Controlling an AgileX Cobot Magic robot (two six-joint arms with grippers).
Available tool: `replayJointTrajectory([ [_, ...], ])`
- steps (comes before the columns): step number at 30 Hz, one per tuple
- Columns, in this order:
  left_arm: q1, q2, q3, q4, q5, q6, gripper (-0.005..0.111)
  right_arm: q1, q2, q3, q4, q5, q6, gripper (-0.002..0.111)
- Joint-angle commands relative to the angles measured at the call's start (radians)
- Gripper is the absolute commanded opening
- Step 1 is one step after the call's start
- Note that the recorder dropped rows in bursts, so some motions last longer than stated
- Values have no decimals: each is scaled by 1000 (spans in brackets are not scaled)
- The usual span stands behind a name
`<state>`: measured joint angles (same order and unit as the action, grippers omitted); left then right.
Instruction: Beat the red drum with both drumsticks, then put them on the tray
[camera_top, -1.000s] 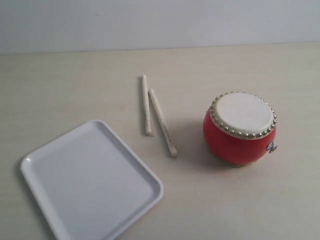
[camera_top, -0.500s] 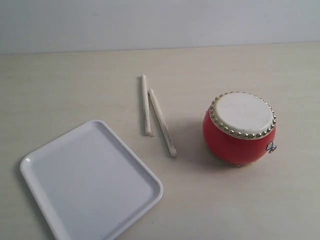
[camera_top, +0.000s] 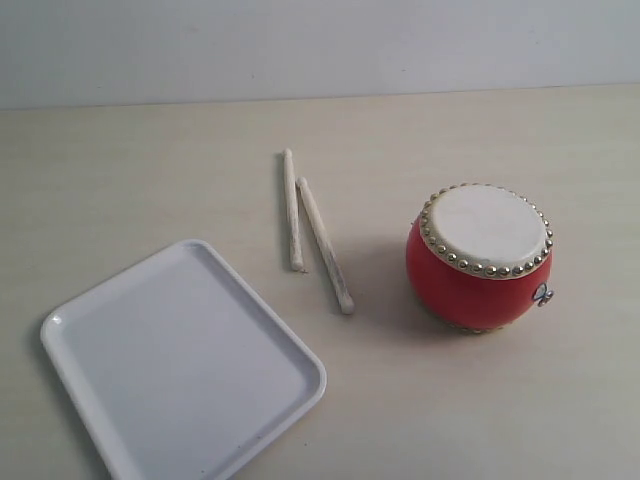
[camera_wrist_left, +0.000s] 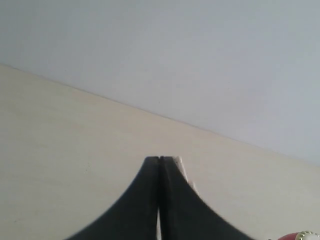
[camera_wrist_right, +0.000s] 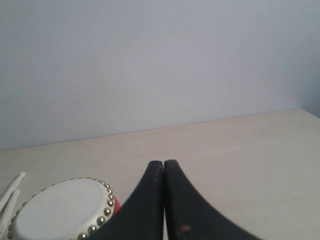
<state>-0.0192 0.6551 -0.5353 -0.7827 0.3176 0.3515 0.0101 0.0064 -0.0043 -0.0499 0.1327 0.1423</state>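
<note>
Item: pale wooden table (camera_top: 120, 170) against a plain grey-white wall (camera_top: 320, 40).

Exterior view. We list a red drum (camera_top: 478, 258) standing upright to the right, its cream skin up. A white tray (camera_top: 180, 360) lies at the near left with nothing in it. Between them are two sticks. The far stick (camera_top: 292, 210) and the near stick (camera_top: 324, 245) lie flat on the table in a narrow V, nearly meeting at their far ends, apart from both drum and tray. No arm shows here.

Left wrist view. We note the left gripper (camera_wrist_left: 159, 159) with fingers pressed together and holding nothing. It is raised over bare table, with a pale stick partly hidden behind it.

Right wrist view. We note the right gripper (camera_wrist_right: 163, 162), likewise closed and empty, held up well short of the drum.

Step in hand, as we judge it: picking up the sticks, not yet begun. We would part each pair of fingers before lowering. Each arm takes one stick, gripped across the shaft near one end so enough length is left to reach the skin. The close-lying ends call for care, since a finger could nudge the neighbouring stick.
</note>
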Motion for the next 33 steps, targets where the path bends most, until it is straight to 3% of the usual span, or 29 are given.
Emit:
replayJointTrajectory([
  [1, 3, 185, -130, -45, 48, 36, 0, -4, -6, 4, -1, -4, -7, 0],
  [13, 3, 312, -156, -80, -17, 38, 0, -4, -6, 4, -1, -4, -7, 0],
  [19, 3, 312, -156, 17, 4, 38, 0, -4, -6, 4, -22, -4, -9, 0],
  [27, -14, 429, -182, 57, 130, 63, 0, -4, -6, 4, 6, -24, -6, 0],
  [33, -59, 652, -329, 49, 301, 48, 0, -4, -6, 4, 210, -82, 39, 0],
])
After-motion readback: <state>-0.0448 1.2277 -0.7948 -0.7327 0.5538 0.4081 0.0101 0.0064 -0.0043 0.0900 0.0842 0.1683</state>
